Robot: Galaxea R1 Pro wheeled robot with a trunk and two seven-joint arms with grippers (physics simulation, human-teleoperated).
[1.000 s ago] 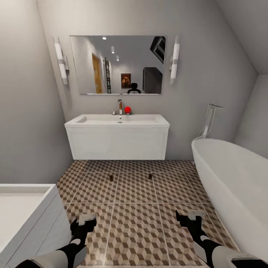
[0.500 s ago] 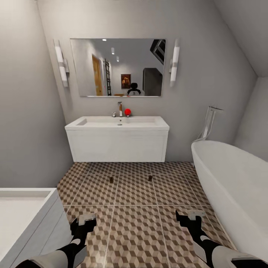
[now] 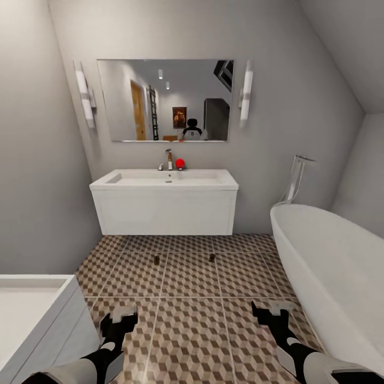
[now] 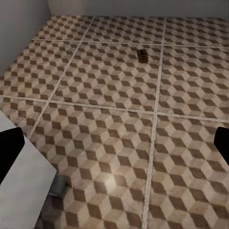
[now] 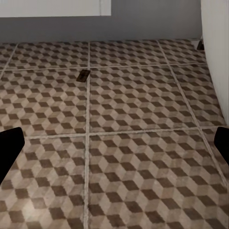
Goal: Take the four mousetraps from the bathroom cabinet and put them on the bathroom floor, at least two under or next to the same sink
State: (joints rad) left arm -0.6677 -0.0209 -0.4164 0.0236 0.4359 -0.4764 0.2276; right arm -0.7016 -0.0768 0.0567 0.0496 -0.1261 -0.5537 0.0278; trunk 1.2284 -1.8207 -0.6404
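Note:
Two mousetraps lie on the bathroom floor (image 3: 192,320) just in front of the bathroom sink (image 3: 164,205): one mousetrap (image 3: 157,260) to the left, the other mousetrap (image 3: 212,257) to the right. The left wrist view has the first mousetrap (image 4: 142,55) far ahead, and the right wrist view has the second mousetrap (image 5: 83,75) ahead too. My left gripper (image 3: 121,314) and right gripper (image 3: 277,308) hang low over the tiles, well short of the traps. Both are open with nothing between their fingers. The cabinet is in view under the sink.
A long white bathtub (image 3: 330,266) fills the right side. A white unit (image 3: 32,314) stands close at my lower left, beside the left arm. Above the sink hang a mirror (image 3: 165,100) and a tap (image 3: 169,159) with a red object (image 3: 180,162) next to it.
The whole head view has shifted: sink, mirror and traps sit a little lower and further left in the picture. The traps have not moved on the floor. Both arms keep their pose.

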